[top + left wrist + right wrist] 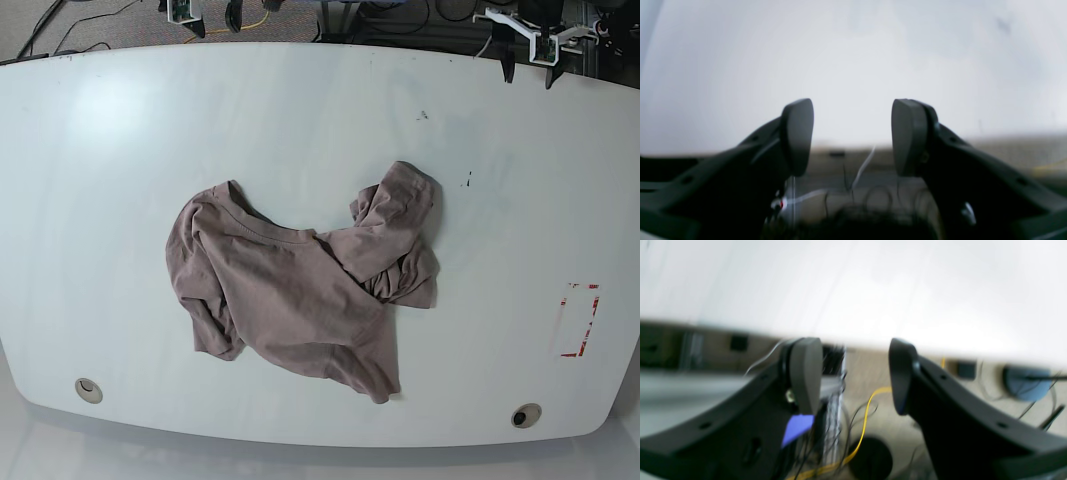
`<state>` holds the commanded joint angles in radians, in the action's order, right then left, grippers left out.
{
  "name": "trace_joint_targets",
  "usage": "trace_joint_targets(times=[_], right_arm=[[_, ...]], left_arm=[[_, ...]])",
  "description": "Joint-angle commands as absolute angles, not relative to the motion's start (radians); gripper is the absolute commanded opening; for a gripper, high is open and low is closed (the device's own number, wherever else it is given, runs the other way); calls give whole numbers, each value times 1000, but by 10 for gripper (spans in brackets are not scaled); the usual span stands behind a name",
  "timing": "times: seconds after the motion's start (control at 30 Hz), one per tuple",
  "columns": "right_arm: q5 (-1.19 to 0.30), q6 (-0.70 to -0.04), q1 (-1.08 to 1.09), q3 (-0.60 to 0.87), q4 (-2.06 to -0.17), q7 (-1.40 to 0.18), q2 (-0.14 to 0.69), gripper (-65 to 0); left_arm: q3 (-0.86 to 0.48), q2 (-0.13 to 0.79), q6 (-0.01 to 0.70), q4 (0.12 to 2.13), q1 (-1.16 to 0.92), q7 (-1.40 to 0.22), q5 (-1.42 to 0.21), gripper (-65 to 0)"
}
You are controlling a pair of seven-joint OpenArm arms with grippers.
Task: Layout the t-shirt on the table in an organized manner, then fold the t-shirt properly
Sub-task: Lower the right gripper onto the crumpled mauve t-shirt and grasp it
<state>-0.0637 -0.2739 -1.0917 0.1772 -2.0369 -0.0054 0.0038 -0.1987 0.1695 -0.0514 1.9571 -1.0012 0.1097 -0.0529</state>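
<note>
The t-shirt (300, 290), dusty mauve-brown, lies crumpled in a heap near the middle of the white table (120, 150), its ribbed neck toward the far side and one part bunched up at the right. My left gripper (528, 75) hangs open and empty at the table's far right edge, well away from the shirt. In the left wrist view it (852, 133) is open over the bare table (853, 50). My right gripper (215, 25) is at the far left edge, open and empty; the right wrist view (853, 373) shows the same. The shirt is out of both wrist views.
Red tape marks (578, 320) sit at the table's right. Grommet holes are at the near left (88, 389) and near right (525, 414). Dark specks (423, 115) lie beyond the shirt. Cables, one yellow (867, 413), lie on the floor past the far edge.
</note>
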Motion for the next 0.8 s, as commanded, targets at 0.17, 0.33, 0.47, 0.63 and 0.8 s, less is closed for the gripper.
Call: trace_joint_targets(times=[0.17,0.33,0.47,0.63,0.8], right_arm=[[-64,-274,-1004,177,-2035,-8,5,-342],[-56,-275,-894,177,-2032,-31,7,-341],[-56,-298,-812,174,-2034,-104,7,-341],[-56,-328,-696,176,-2034,-197,5,-342],[-53,-335,-607,177,-2032,-242,12,-339]], left_arm=[[-199,163,-50,1957,-923,110,-51,-304],[-196,157,-50,1954,-837,107,-50,-304],[-193,159,-50,1954,-792,105,-48,-304],[-193,160,-50,1951,-717,105,-47,-304],[-183,162,-50,1949,-665,70,-48,-303]])
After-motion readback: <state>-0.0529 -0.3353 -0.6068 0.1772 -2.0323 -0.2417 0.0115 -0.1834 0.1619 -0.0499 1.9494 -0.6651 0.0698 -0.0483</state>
